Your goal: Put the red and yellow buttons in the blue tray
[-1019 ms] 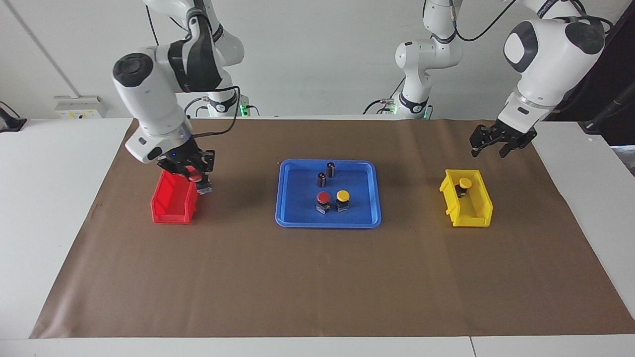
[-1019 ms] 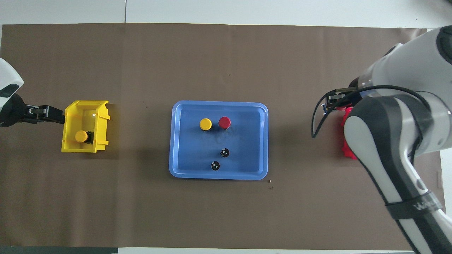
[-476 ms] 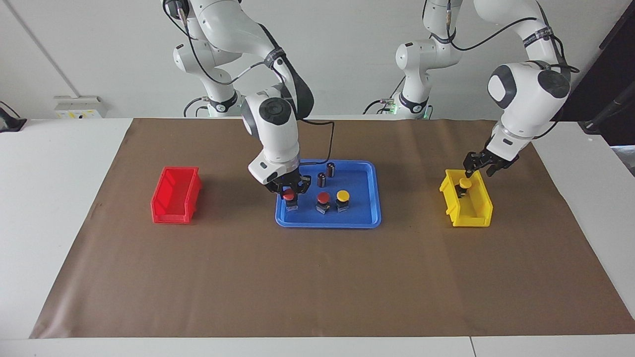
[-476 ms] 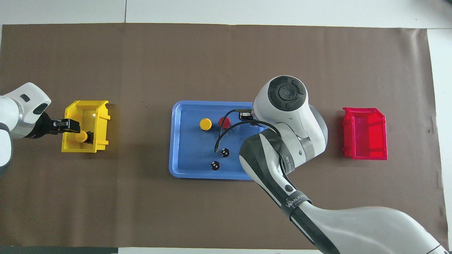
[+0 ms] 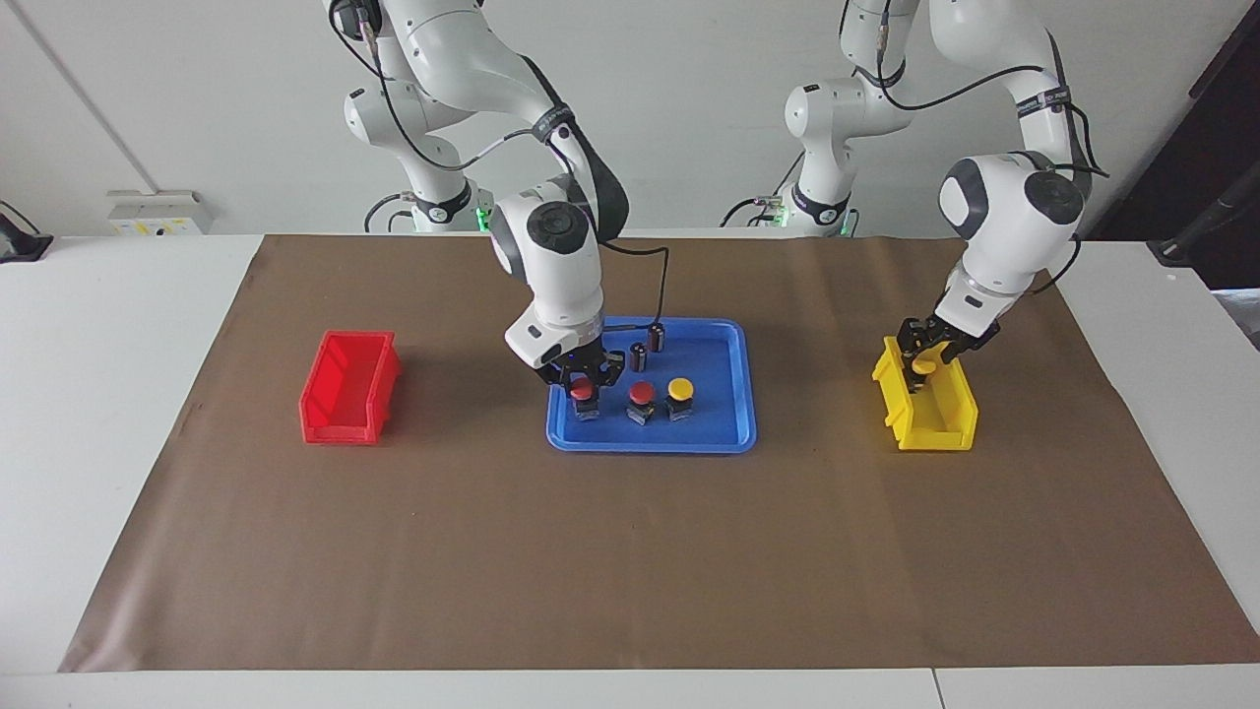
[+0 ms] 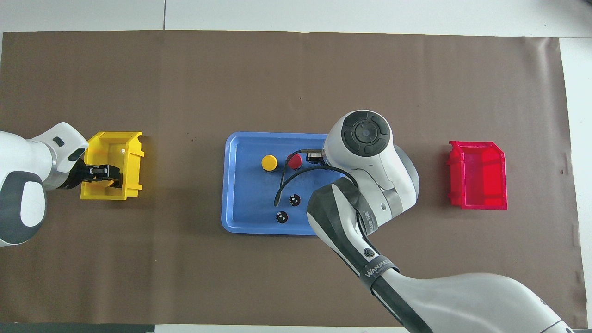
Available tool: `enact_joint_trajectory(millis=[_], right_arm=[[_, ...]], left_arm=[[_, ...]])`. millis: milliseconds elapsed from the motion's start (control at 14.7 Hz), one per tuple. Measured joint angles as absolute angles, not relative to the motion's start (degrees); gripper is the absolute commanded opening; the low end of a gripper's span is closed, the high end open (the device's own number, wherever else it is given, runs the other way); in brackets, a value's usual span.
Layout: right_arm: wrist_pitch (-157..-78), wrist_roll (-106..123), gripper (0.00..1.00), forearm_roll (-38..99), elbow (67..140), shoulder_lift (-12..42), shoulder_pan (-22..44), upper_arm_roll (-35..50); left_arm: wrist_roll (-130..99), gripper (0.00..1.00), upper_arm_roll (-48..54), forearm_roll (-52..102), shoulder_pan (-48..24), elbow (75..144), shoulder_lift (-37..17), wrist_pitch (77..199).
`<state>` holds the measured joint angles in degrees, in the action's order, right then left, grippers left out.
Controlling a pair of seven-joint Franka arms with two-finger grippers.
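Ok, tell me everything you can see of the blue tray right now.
The blue tray is a wide, shallow rectangle of what looks like plastic, with rounded corners and a low rim, lying flat on the brown mat mid-table between the red bin and yellow bin. In it stand two red buttons, one yellow button and two dark cylinders. The right gripper is down over one red button.

**Count of items on the table, by kind**
Red buttons: two (image 5: pixel 583 394) (image 5: pixel 641 397). Yellow buttons: two (image 5: pixel 679 393) (image 5: pixel 923 365). Dark cylinders: two (image 5: pixel 656 337) (image 5: pixel 638 355). Blue tray (image 5: pixel 724 433): one. Red bin (image 5: pixel 346 389): one, at 9 o'clock. Yellow bin (image 5: pixel 935 418): one, at 3 o'clock.
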<state>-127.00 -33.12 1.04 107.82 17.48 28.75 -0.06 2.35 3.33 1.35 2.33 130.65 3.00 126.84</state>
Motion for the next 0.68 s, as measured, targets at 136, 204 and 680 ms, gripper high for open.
enact_joint_trajectory(millis=[136, 204, 680], right_arm=[[-125.6, -33.1, 1.00, 0.3, 107.1, 17.4, 28.7, -0.4], [-123.1, -33.1, 1.00, -1.4, 105.5, 17.3, 28.5, -0.7], [-97.2, -23.4, 1.00, -5.5, 89.5, 8.7, 14.7, -1.4]], left_arm=[[2.4, 0.64, 3.3, 1.3, 2.3, 131.1, 2.8, 127.1], [2.4, 0.58, 3.3, 1.3, 2.4, 131.3, 2.7, 127.5], [2.4, 0.02, 3.1, 1.3, 2.5, 129.5, 1.8, 126.4]])
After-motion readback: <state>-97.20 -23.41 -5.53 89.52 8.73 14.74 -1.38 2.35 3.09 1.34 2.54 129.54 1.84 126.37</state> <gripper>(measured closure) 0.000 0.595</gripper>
